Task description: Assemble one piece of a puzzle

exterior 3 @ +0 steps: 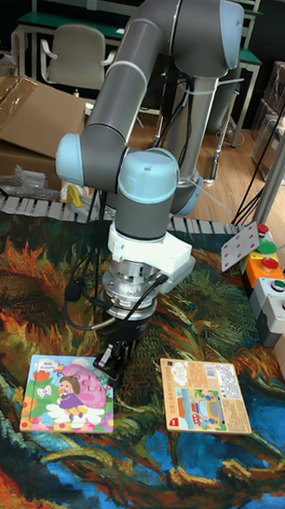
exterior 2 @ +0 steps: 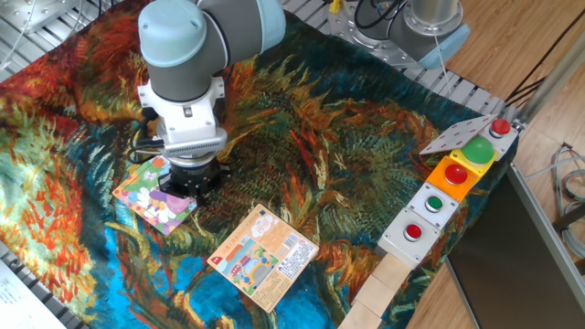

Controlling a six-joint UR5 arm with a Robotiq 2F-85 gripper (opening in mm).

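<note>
The puzzle (exterior 2: 146, 196) (exterior 3: 64, 394) lies flat on the painted cloth, a square board with a girl in purple and pink. My gripper (exterior 2: 188, 185) (exterior 3: 110, 362) points straight down at the board's right-hand edge, its dark fingers low over the corner there. The fingers look close together, but the wrist and their own dark shape hide the gap. The piece is hidden; nothing pink-lilac shows between or below the fingertips.
An orange-peach printed card (exterior 2: 263, 256) (exterior 3: 205, 396) lies just right of the gripper. A row of button boxes (exterior 2: 439, 196) (exterior 3: 272, 284) and wooden blocks (exterior 2: 384, 288) line the right edge. A black cable (exterior 3: 76, 289) hangs beside the wrist.
</note>
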